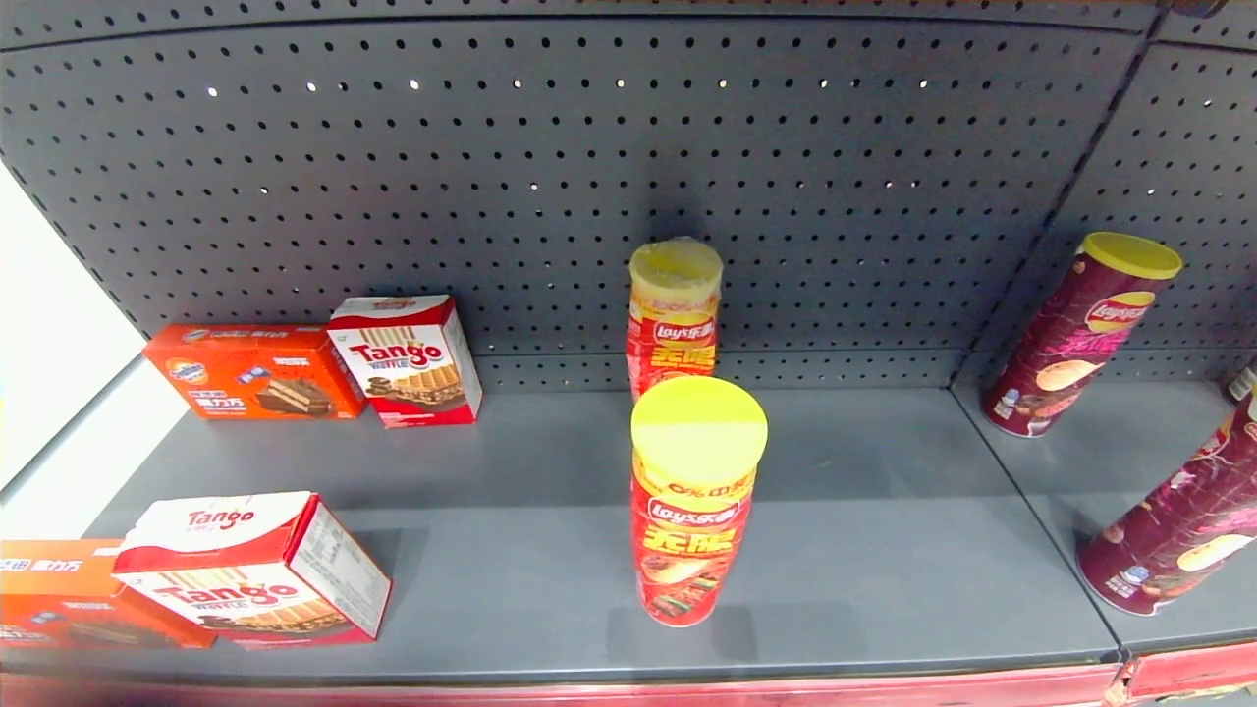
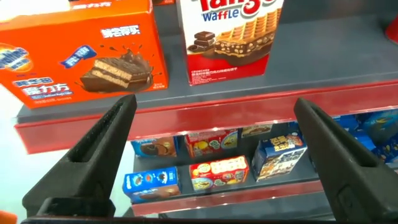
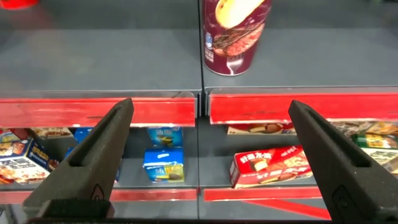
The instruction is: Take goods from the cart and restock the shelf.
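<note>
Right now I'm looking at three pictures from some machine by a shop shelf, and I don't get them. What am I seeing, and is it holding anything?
It is a two-armed robot with three cameras. The big picture comes from its head, looking down at a grey shelf: a red chip can stands in the middle with a second can behind it, wafer boxes and orange boxes to the left, maroon cans to the right. The other two come from its wrists. The dark prongs there are the left gripper and the right gripper, both open, holding nothing, facing the shelf's red front edge.
</note>
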Robot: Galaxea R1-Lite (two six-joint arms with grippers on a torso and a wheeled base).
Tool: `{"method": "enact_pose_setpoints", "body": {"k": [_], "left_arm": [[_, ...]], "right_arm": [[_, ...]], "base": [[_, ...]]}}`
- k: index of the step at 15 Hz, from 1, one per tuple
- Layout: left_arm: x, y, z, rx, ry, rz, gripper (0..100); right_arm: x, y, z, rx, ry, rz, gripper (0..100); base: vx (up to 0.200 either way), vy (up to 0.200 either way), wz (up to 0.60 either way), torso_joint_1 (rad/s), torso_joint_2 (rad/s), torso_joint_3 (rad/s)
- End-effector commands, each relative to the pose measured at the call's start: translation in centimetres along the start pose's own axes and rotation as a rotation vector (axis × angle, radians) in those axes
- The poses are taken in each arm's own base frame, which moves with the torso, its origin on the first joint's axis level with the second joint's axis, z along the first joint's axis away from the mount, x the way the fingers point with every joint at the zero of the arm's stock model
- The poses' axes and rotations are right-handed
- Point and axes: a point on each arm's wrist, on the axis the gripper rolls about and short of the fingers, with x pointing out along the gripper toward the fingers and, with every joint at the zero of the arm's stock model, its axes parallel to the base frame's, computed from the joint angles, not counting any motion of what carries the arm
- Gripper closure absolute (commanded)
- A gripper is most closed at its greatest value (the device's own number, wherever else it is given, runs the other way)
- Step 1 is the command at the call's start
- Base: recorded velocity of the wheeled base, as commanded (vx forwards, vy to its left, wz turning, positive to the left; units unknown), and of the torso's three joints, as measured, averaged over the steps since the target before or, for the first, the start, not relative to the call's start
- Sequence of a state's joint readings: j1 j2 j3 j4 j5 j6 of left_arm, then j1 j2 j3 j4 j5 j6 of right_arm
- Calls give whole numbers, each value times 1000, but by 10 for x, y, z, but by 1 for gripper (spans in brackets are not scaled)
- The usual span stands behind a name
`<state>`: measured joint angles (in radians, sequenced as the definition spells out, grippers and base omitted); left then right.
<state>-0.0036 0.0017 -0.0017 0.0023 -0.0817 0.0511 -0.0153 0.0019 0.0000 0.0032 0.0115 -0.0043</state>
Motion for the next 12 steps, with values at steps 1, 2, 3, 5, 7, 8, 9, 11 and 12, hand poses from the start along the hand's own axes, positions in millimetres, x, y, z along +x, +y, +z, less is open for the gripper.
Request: {"method": "enact_pose_setpoints", "body": {"k": [1,2,3,5,7,8,9,11,12], "left_arm": [[0,0,0,0,-1,1,0],[0,0,0,0,-1,1,0],[0,0,0,-2,-1,3,0],[0,0,0,-2,-1,3,0],[0,0,0,-2,-1,3,0],[0,0,0,1,-1,1,0],[0,0,0,3,-1,-1,0],[0,0,0,7,-1,-2,0],[0,0,0,4,-1,-1,0]], "right_arm": [[0,0,0,0,-1,1,0],[0,0,0,0,-1,1,0],[0,0,0,-2,-1,1,0],[0,0,0,0,-1,1,0],[0,0,0,0,-1,-1,0],[0,0,0,0,-1,-1,0],[0,0,0,0,-1,-1,0],[0,0,0,-3,-1,1,0],[0,0,0,-2,-1,1,0]], "base": [[0,0,0,0,0,0],[0,0,0,0,0,0],[0,0,0,0,0,0],[0,0,0,0,0,0],[0,0,0,0,0,0],[0,0,0,0,0,0],[0,0,0,0,0,0],[0,0,0,0,0,0],[0,0,0,0,0,0]]}}
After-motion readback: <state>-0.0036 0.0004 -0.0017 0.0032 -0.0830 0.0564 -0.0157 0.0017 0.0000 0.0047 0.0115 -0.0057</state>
